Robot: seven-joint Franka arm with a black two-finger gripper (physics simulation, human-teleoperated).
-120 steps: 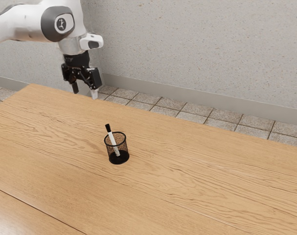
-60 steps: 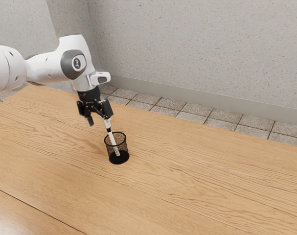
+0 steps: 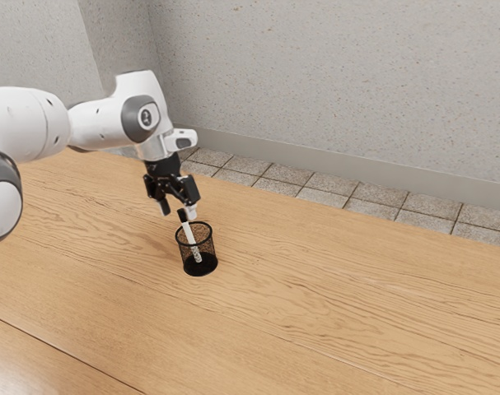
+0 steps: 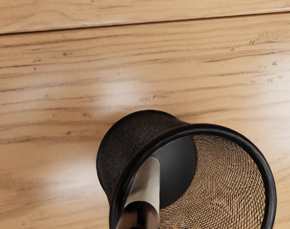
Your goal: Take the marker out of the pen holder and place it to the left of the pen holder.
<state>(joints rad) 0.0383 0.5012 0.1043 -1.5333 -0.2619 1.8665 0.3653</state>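
Exterior view: open pincer [image 3: 179, 213] near marker [image 3: 189, 234]

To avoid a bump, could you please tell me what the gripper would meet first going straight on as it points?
Probably the dark cap of the marker, standing above the pen holder, close by the open gripper; depth is unclear, so the cap might slip between its fingers.

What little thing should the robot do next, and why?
I'd probably lower my open gripper slightly, keeping the marker's black cap between the fingers. The marker leans inside the pen holder with its cap above the rim, near my fingertips, and isn't gripped.
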